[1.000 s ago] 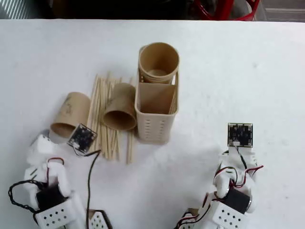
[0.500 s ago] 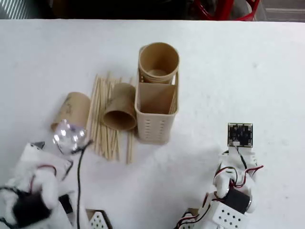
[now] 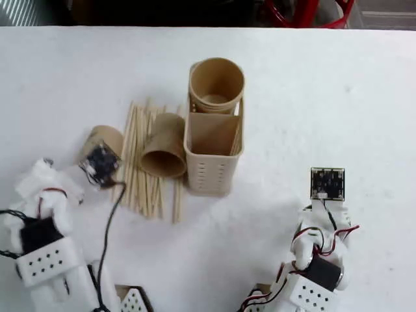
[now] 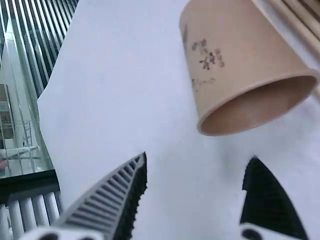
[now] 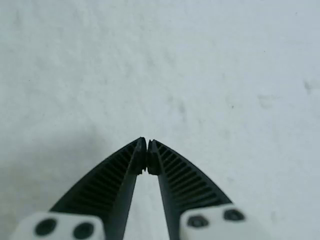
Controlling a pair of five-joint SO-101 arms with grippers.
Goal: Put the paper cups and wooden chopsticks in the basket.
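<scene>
Spread wide, fingers [image 4: 120,195] of the left gripper [image 4: 199,160], just short of the mouth of a paper cup [image 4: 240,65] lying sideways on the bench [image 3: 338,84]. Beside it, wooden chopsticks [image 3: 140,162], then a second cup [image 3: 164,148] tipped against the basket [image 3: 209,177]. Stacked cups [image 3: 216,81] upright in its far compartment. Pressed together, fingers of the right gripper [image 5: 146,142], over the bench.

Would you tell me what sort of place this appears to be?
Likely a robotics lab bench: a plain white table, the left gripper and right gripper over it, and staged props like the basket.
</scene>
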